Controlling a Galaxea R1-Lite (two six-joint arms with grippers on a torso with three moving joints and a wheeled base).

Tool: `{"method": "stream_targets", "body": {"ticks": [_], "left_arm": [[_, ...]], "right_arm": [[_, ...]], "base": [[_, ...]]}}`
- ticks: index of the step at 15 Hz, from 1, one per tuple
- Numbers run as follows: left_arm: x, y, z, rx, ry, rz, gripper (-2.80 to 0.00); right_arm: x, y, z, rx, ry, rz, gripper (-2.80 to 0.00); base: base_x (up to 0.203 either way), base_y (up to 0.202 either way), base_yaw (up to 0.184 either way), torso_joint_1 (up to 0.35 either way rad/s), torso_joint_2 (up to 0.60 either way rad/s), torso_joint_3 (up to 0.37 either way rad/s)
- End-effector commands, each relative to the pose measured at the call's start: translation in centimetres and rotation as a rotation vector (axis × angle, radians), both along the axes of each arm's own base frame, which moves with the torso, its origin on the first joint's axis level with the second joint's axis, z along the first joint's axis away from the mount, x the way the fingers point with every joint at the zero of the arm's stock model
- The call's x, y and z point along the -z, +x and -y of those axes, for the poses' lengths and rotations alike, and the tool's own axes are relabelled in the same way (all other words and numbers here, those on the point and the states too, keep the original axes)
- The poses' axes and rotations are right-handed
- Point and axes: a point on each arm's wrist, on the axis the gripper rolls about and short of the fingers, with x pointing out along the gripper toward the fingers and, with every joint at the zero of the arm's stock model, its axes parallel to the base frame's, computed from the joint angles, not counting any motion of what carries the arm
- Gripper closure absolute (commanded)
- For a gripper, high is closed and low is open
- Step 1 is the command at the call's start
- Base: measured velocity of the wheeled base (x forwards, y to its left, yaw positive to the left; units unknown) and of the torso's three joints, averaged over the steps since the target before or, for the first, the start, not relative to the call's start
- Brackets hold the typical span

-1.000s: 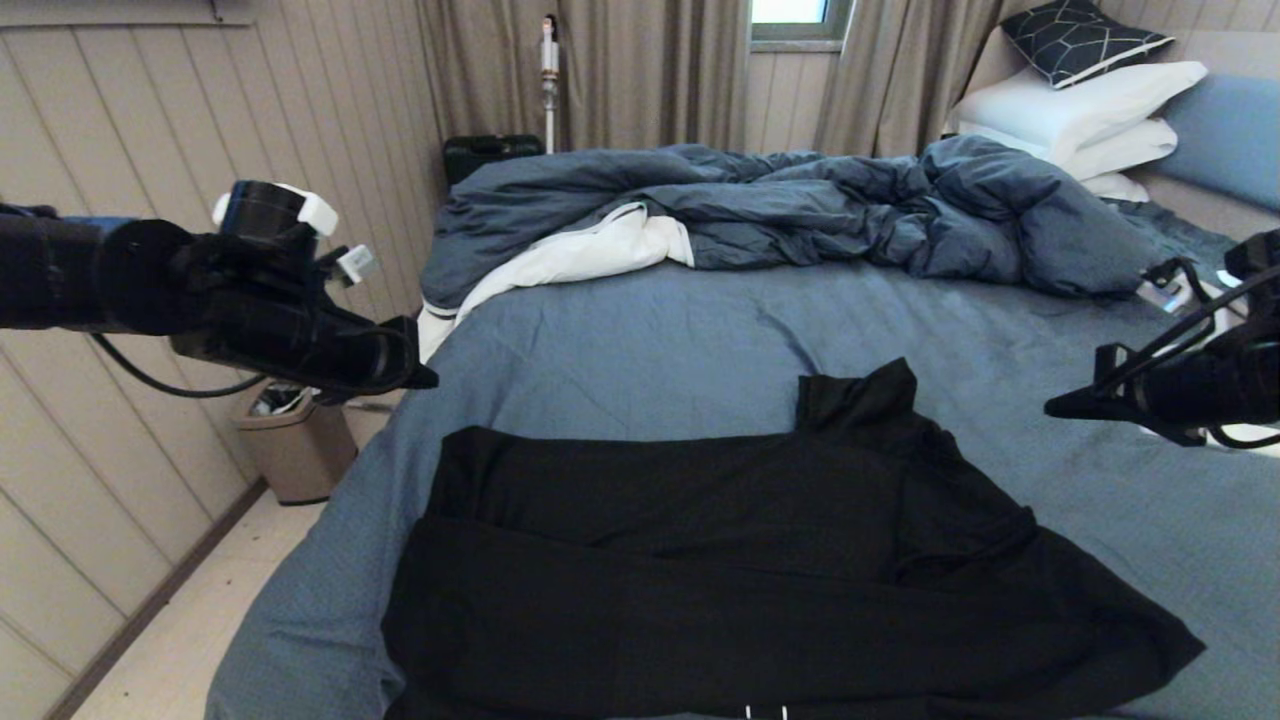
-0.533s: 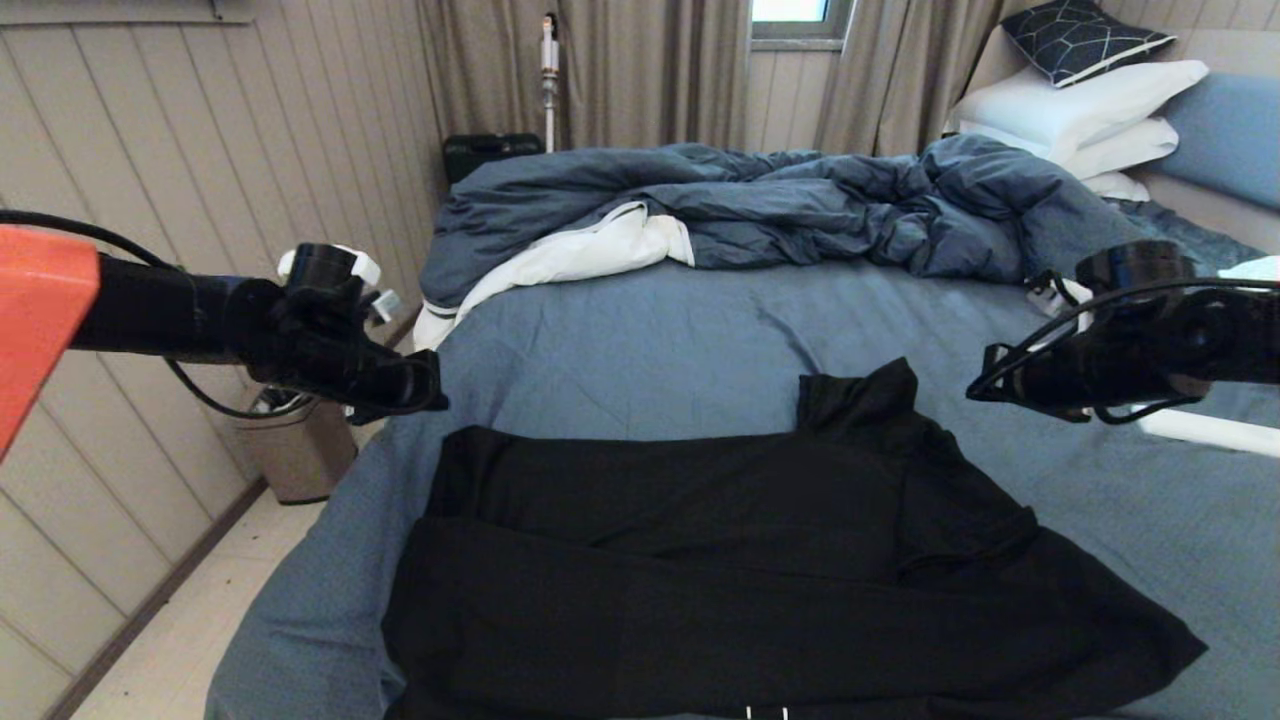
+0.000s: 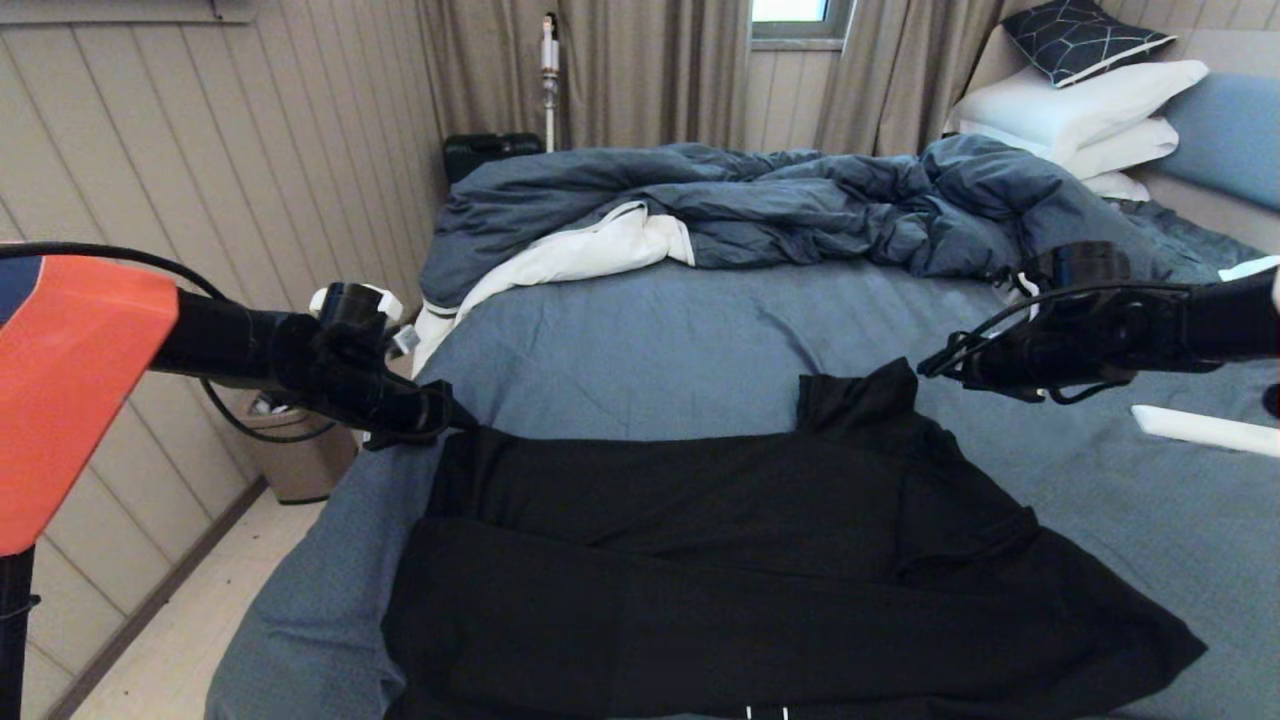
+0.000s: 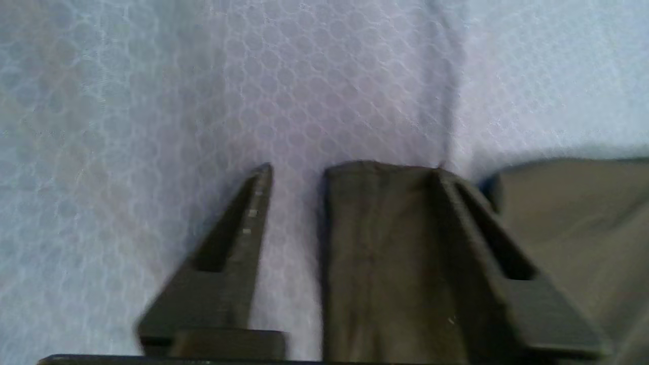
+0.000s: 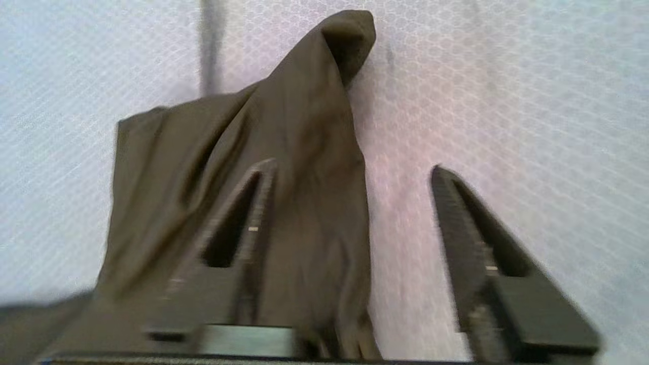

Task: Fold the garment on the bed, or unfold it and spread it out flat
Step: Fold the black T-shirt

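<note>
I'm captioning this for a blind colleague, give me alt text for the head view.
A black T-shirt lies partly folded on a blue-sheeted bed, with the left gripper at its far left corner and the right gripper beside its raised far right corner. A rumpled blue duvet and white pillows lie beyond.

Left end effector point(image 3: 440, 415) moved in to garment point(image 3: 740, 580) far-left corner; right end effector point(image 3: 935, 367) toward raised far-right corner; both opened.
</note>
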Motion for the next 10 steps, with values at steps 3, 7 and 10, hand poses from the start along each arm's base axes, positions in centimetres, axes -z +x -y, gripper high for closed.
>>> {"method": "stream_targets", "body": {"ticks": [3, 7, 10], "left_arm": [[0.1, 0.2, 0.8, 0.023, -0.02, -0.001, -2.8], [-0.3, -0.6, 1.9, 0.055, -0.026, -0.006, -2.8], [-0.2, -0.8, 2.7, 0.08, -0.035, -0.012, -2.8]], "right_arm": [[0.9, 1.0, 0.1, 0.001, 0.005, -0.009, -2.8], [0.8, 1.1, 0.2, 0.003, 0.002, -0.003, -2.8], [0.7, 1.1, 0.2, 0.005, 0.002, 0.001, -2.8]], "base": [[0.0, 0.0, 0.0, 0.0, 0.0, 0.0], [0.0, 0.0, 0.0, 0.0, 0.0, 0.0], [0.0, 0.0, 0.0, 0.0, 0.0, 0.0]]}}
